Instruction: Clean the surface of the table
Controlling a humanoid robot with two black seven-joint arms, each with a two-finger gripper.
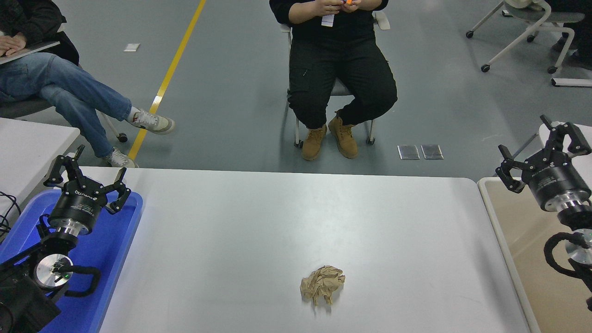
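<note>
The white table surface (259, 222) fills the lower half of the head view. A crumpled ball of brown paper (322, 285) lies on it, right of centre and near the front edge. My right gripper (542, 150) hangs open above the far left corner of the beige bin, well to the right of the paper and clear of the table. My left gripper (87, 172) is parked open over the blue tray at the lower left.
A blue plastic tray (118, 240) sits at the table's left end and a beige bin (527, 249) stands at its right end. A person in black (340, 69) sits beyond the far edge, another in jeans (69, 92) at the far left. A second white table (27, 143) adjoins on the left.
</note>
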